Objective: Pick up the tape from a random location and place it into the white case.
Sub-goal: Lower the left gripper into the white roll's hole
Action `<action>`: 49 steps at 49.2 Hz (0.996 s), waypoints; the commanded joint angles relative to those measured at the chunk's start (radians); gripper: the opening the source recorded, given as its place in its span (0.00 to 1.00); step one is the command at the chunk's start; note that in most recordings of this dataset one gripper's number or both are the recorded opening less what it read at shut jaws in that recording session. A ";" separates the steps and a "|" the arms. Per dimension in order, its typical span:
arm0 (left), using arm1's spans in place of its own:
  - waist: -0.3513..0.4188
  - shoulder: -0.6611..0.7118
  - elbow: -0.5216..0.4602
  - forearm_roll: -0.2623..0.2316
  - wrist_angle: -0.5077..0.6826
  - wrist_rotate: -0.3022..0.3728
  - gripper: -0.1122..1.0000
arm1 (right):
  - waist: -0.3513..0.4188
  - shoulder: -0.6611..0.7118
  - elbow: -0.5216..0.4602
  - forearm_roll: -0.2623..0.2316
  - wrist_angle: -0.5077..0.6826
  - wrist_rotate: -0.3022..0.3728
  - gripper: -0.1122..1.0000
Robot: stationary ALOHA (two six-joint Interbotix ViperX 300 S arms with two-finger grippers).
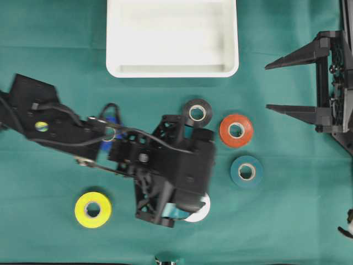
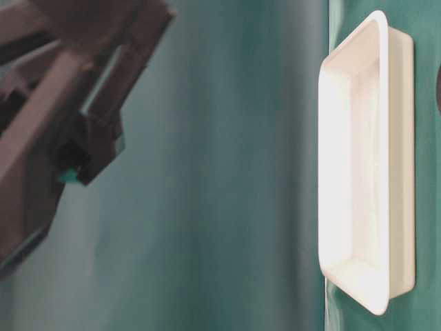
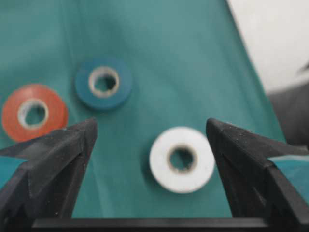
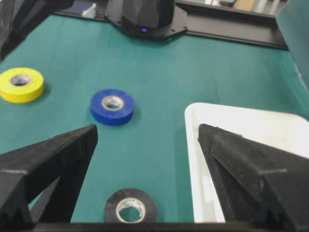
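Between the spread fingers of the left gripper [image 3: 150, 145] lies the white tape [image 3: 182, 159], flat on the green cloth [image 1: 49, 176], untouched, well short of the white case [image 1: 172, 70]. Nothing is held; the jaws stand wide. The roll sits nearer one finger, so closing off-centre could shove it aside. The teal tape [image 3: 103, 82] and orange tape [image 3: 34, 112] lie near. The right gripper [image 4: 145, 140] hangs open, empty.

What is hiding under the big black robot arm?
A white tape roll peeks out beneath the left gripper, whose open jaws frame it in the wrist view. A blue roll is mostly covered too. Anything else underneath is hidden.
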 commanded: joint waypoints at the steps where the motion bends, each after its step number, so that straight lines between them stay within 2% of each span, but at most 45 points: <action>1: 0.000 0.017 -0.104 0.000 0.107 0.002 1.00 | 0.002 0.006 -0.029 0.002 -0.003 0.002 0.93; 13: 0.005 0.097 -0.268 0.002 0.319 0.002 1.00 | 0.002 0.011 -0.029 0.002 -0.002 0.002 0.93; 21: 0.018 0.132 -0.344 0.006 0.431 0.002 1.00 | 0.003 0.017 -0.028 0.002 -0.002 0.002 0.93; 49: 0.014 0.143 -0.353 0.008 0.445 0.000 1.00 | 0.003 0.026 -0.029 0.002 -0.002 0.002 0.93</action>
